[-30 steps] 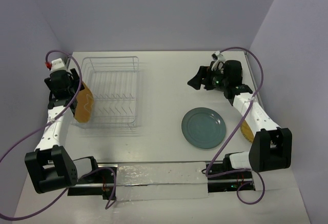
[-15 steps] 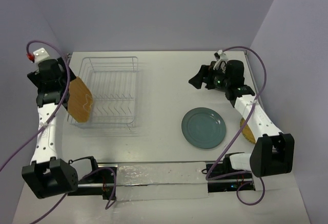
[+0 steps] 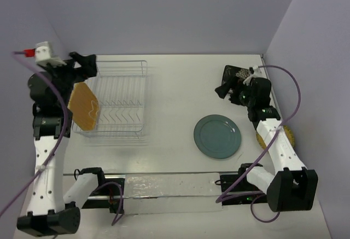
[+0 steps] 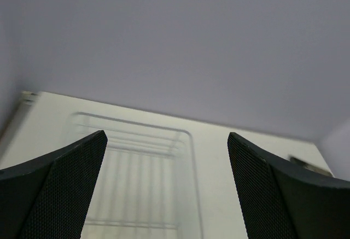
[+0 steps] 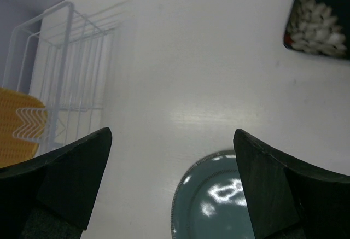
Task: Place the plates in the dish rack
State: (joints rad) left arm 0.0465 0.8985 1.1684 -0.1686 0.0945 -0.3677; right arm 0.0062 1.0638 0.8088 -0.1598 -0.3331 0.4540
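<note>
woven tan plate (image 3: 83,106): rounded square of basket weave, orange-tan, standing tilted on edge right under the left claw (image 3: 87,65), at the rack's left end. White zigzag wire crosses its face. I cannot tell whether it sits inside the wires or leans on them.
dish rack (image 3: 117,97): white wire with thin tines and raised sides. It lies below the left claw and to its right, well to the left of the right claw (image 3: 223,88). It is blurred in the left wrist view.
teal-grey plate (image 3: 217,136): round with a ridged rim, flat on the table, near the right claw on its base side.
black plate (image 3: 236,74): square with pale petals, flat, just beyond the right claw and partly hidden by it.
yellow-tan plate (image 3: 273,137): small, behind the right claw and mostly under that forearm.
left claw: spread wide, gripping nothing, raised above the rack.
right claw: spread wide, gripping nothing, over bare table.
table (image 3: 175,86): off-white, smooth, faintly glossy.
walls (image 3: 164,15): plain pale lilac on three sides.
</note>
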